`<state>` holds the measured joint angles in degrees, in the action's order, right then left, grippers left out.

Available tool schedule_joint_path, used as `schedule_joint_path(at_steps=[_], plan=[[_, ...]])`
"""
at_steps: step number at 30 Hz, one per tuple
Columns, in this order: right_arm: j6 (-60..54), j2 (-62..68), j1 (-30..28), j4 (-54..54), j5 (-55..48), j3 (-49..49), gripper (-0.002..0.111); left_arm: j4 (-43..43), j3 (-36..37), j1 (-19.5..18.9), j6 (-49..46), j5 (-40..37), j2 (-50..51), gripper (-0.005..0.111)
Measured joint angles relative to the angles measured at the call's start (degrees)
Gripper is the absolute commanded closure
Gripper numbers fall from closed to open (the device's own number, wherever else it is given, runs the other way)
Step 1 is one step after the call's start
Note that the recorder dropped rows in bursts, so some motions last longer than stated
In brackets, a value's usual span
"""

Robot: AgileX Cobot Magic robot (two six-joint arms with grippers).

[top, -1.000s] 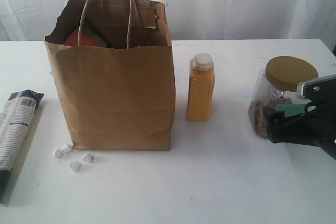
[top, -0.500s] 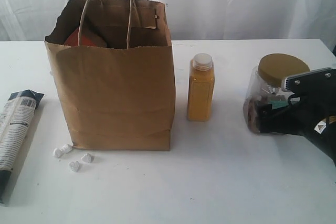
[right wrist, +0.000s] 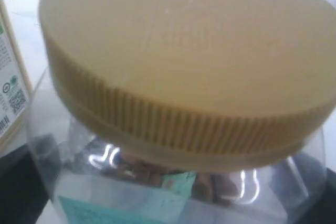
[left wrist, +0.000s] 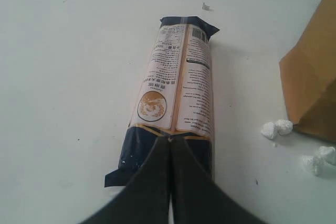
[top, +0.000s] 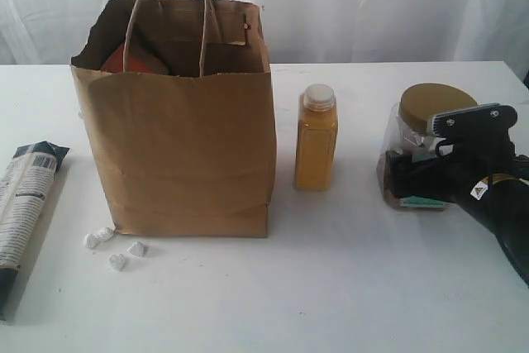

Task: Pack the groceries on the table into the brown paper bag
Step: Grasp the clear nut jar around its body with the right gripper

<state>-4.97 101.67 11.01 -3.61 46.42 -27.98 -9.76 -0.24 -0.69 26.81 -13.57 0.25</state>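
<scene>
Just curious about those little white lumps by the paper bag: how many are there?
4. Two white lumps sit together at the brown paper bag's front left corner; two more lie just in front. Others may hide behind it.

Your right gripper (top: pixel 395 179) hides the jar's (top: pixel 431 103) lower half; the package's (left wrist: pixel 176 87) near end lies partly hidden beneath the left gripper (left wrist: pixel 170 139).

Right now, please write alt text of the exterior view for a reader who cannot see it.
A brown paper bag with items inside stands on a white table, with an orange bottle to its right. Farther right, the open right gripper reaches around a clear jar with a gold lid. Left of the bag lie a long blue-white package and white lumps.
</scene>
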Motion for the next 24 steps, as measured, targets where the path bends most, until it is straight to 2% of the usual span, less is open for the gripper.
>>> schedule_joint_path(at_steps=[5,12,15,17,24], plan=[[0.4,0.1,0.0,-1.0,0.4,-0.8,0.038,0.0,0.0,0.0,0.0,0.0,0.0,0.107],[0.7,0.2,0.0,-5.7,-1.0,-1.3,0.088,0.0,0.0,0.0,0.0,0.0,0.0,0.107],[1.4,-0.1,0.0,-6.0,-3.1,-1.7,0.103,0.0,0.0,0.0,0.0,0.0,0.0,0.107],[2.7,-0.5,0.0,-6.1,-4.4,-1.7,0.108,0.0,0.0,0.0,0.0,0.0,0.0,0.107],[5.9,-8.0,0.0,-6.7,-17.5,-1.5,0.108,0.0,0.0,0.0,0.0,0.0,0.0,0.107]])
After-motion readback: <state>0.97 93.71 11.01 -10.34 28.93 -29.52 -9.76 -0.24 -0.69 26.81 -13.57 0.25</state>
